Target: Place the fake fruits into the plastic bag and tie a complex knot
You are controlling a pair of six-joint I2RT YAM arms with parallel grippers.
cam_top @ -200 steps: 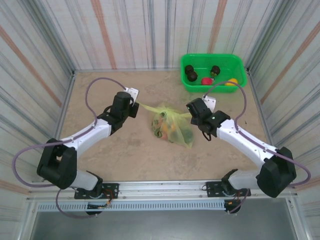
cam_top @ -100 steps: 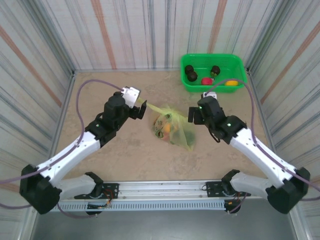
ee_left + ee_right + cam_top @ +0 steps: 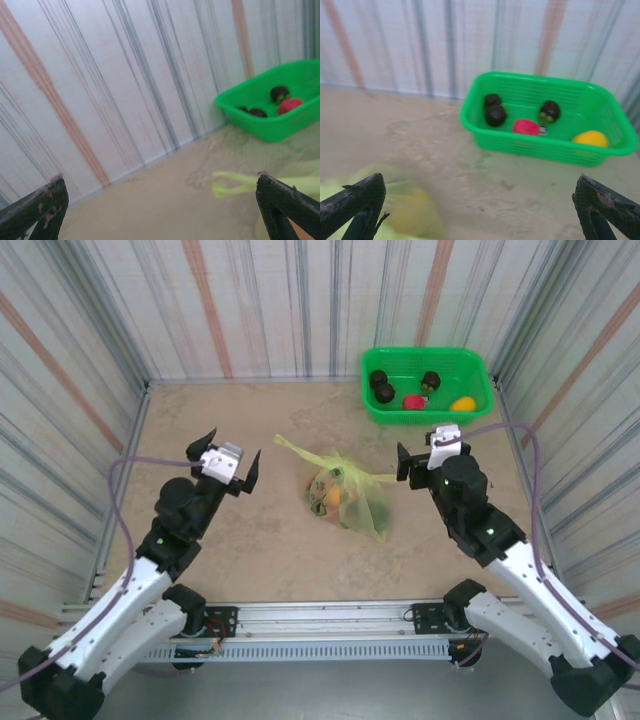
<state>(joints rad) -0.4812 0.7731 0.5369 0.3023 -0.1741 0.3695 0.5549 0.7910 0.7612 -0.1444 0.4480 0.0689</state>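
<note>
Just released: left fingers (image 3: 40,207) and right fingers (image 3: 355,205) spread wide, backed off the bag handles (image 3: 290,448). Plastic bag (image 3: 345,495) sits mid-desk (image 3: 260,540), knot probably in (tightness unclear). Some fake fruits (image 3: 527,127) are left in the green basket (image 3: 425,352). Beige desk, striped walls (image 3: 250,300).

Bag (image 3: 350,495), centre: thin translucent plastic, crinkled, faint sheen. Basket (image 3: 545,147), 1 o'clock: bright green plastic, mesh walls, slightly glossy. Fruits (image 3: 526,127) inside: smooth, glossy plastic. Table (image 3: 250,540): matt, mottled beige, stone-like.
</note>
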